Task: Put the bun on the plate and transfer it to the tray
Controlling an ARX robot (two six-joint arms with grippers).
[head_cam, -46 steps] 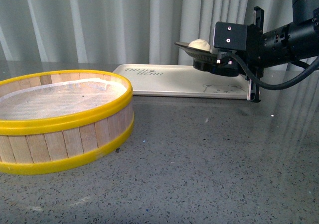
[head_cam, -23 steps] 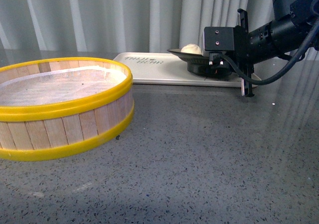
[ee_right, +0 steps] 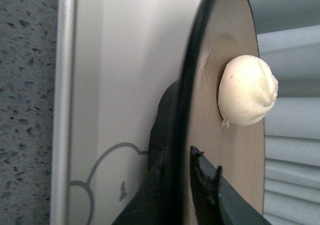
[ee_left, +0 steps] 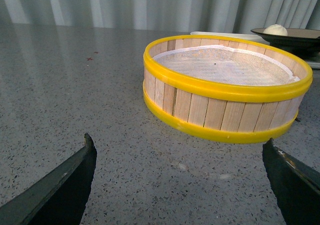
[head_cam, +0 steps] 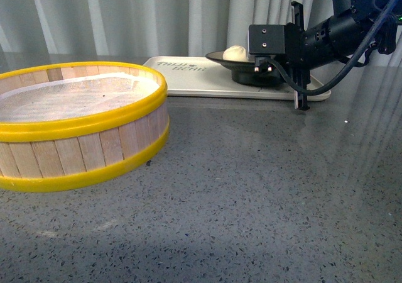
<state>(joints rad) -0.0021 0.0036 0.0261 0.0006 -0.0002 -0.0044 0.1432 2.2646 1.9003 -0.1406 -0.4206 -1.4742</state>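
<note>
Plate point(head_cam: 242, 61) is pinched by its black rim in the right gripper point(ee_right: 176, 171), one finger under the rim and one on the tan inside, so it stays level and the bun point(head_cam: 234, 53) doesn't roll. Bun sits on the plate's inside, off-centre, clear of the fingers. Rim grip also leaves the foot free to land flat. Plate is over the tray point(head_cam: 188, 75), near its right end by the bear drawing point(ee_right: 102, 182); foot looks down on the tray or just above it. Can't tell which: the front view hides the contact line behind the gripper body, and the wrist view is edge-on.

Left gripper point(ee_left: 182, 180) has its jaws spread wide with nothing between them, low over the table point(head_cam: 251, 188) and facing the steamer basket point(head_cam: 75, 129), out of the way.

Hard to read: tray lettering is too faint, the tray's far right corner is behind the arm, and the plate's far rim is cut off in the wrist view.

Judgement: the transfer is nearly done; release is only safe once the foot is seated.
</note>
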